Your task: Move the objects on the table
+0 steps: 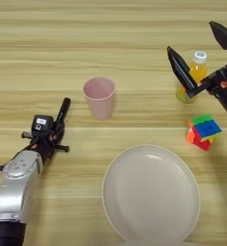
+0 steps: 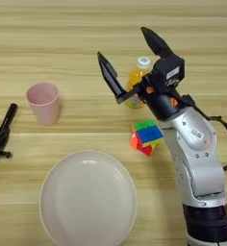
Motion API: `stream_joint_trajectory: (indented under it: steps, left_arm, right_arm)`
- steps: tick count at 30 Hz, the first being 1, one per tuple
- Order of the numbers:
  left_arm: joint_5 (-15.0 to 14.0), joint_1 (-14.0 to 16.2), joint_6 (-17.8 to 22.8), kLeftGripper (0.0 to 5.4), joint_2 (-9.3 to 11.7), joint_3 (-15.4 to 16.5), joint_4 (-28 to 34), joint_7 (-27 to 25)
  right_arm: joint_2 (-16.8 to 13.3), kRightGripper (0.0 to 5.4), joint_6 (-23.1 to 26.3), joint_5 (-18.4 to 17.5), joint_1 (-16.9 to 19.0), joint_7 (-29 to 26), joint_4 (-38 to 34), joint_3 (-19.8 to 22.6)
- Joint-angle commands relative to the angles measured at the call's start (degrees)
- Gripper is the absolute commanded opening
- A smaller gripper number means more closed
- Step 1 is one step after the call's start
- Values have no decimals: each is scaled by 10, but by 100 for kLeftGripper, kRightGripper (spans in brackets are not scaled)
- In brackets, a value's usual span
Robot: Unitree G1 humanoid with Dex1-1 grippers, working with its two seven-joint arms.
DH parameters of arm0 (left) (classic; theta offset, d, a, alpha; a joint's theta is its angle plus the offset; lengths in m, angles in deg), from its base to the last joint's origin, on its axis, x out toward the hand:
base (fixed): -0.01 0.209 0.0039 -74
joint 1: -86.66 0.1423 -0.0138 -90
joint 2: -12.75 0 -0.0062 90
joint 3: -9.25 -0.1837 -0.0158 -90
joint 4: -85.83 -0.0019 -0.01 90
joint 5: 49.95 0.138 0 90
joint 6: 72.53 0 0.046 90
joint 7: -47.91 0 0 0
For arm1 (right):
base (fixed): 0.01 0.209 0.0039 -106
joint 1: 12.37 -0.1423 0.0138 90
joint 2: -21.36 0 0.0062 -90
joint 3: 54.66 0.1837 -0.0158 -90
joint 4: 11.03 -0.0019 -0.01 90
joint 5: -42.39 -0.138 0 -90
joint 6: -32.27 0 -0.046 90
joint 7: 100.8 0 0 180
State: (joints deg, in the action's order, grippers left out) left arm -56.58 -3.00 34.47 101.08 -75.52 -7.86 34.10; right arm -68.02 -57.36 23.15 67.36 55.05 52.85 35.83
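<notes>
**Right gripper spread wide high above the juice bottle, left arm low on the table**

The right gripper (image 2: 130,62) sits over the far right part of the light wooden table (image 1: 48,43) with its two black fingers (image 2: 109,74) splayed wide apart. Well below them stands a small bottle of orange drink with a white cap (image 2: 137,79); one finger crosses in front of the bottle, but does not touch it. The silver forearm of that arm runs down to the near right edge.

Just on the near side of the bottle lies a multicoloured puzzle cube (image 2: 146,137), tilted on the table, close to the right arm.

The small pale-pink plastic cup (image 1: 99,97) stands upright and open-mouthed near the table's middle, well apart from both grippers. The large round cream plate (image 1: 151,194) lies flat at the near edge, between the arms, with nothing on it.

The left gripper (image 1: 62,113) rests low on the left side, left of the cup, its black fingers pointing away from the robot and appearing pressed together.
</notes>
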Motion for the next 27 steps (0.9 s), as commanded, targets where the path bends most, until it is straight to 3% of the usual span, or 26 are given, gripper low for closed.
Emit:
stream_joint_trajectory:
  steps: [1,10,27]
  left_arm:
    - [10,0,-15,159,1,-6,-7,0]
    - [17,-8,-45,284,-1,-6,-23,2]
    - [12,-1,-114,450,-21,0,-25,8]
  right_arm:
    - [0,540,-9,6,-3,-2,4,0]
    - [2,540,-19,8,-7,-3,17,0]
    - [6,540,-39,6,-10,-8,39,-1]
